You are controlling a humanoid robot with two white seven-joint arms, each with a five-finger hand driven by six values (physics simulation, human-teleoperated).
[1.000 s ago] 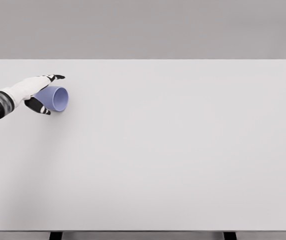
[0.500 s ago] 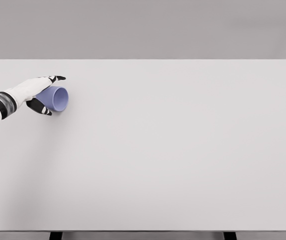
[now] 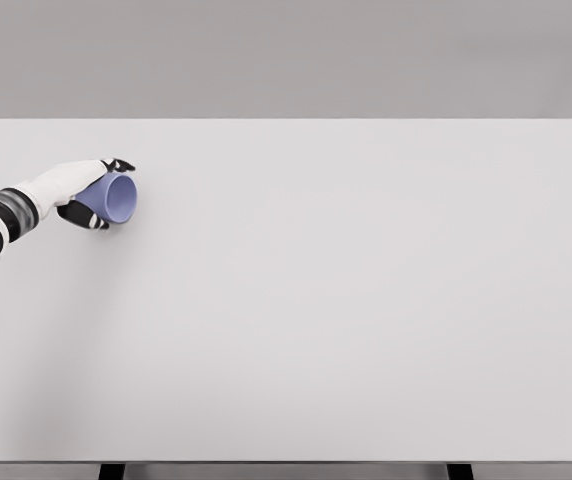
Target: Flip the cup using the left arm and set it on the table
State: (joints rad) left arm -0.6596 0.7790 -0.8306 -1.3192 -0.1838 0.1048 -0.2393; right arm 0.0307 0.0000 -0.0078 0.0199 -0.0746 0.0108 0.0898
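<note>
a: start with the biggest thing.

b: the white table point(image 3: 366, 320) fills nearly the whole head view. its far edge runs straight across the upper part of the picture, its near edge sits just above the bottom, and its right corner reaches the picture's right side. two dark legs point(image 3: 112, 470) show under the near edge.

a: how much open surface?

b: everything from the middle over to the right edge is bare, and so is the whole near half. the only activity is at the far left, close to the left edge and nearer the far edge than the near one.

a: next down?

b: the left arm point(image 3: 6, 210), white with dark joint rings, comes in from the left side of the picture.

a: and the hand?

b: the left hand point(image 3: 84, 190) is wrapped around the cup, dark-tipped fingers point(image 3: 121, 165) over its top side and the thumb point(image 3: 88, 217) under it.

a: the cup itself?

b: the blue cup point(image 3: 118, 197) lies on its side in that grasp, its open mouth facing right toward the bare table. i can't tell whether it touches the surface.
</note>
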